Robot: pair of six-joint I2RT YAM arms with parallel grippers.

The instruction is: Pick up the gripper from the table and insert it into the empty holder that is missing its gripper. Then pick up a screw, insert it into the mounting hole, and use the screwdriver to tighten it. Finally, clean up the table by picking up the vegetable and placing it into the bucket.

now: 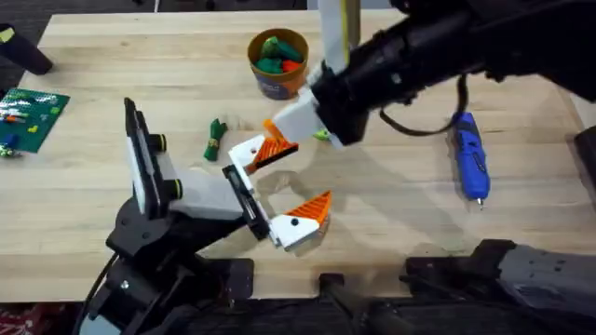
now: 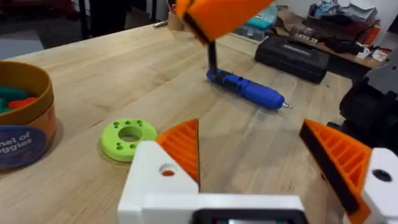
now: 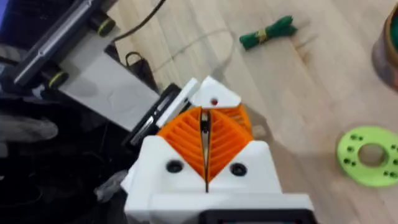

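Observation:
The white gripper (image 1: 250, 154) with its orange ribbed tip sits in the black holder (image 1: 240, 186) on my left arm's hand, and its mounting hole (image 2: 166, 169) is open. My left gripper (image 2: 261, 162) is open. My right gripper (image 3: 205, 140) hangs just above that piece (image 3: 214, 99), shut on a thin black screw (image 2: 212, 56) that points down. The blue screwdriver (image 1: 470, 154) lies on the table (image 1: 391, 214) at the right. The green vegetable (image 1: 216, 138) lies left of the hand. The bucket (image 1: 277, 63) stands at the back.
A lime-green flat ring (image 2: 129, 138) lies between the bucket and the grippers. The bucket holds green and red toy pieces. A green board (image 1: 28, 116) sits at the far left edge. A black case (image 2: 292, 56) lies beyond the screwdriver.

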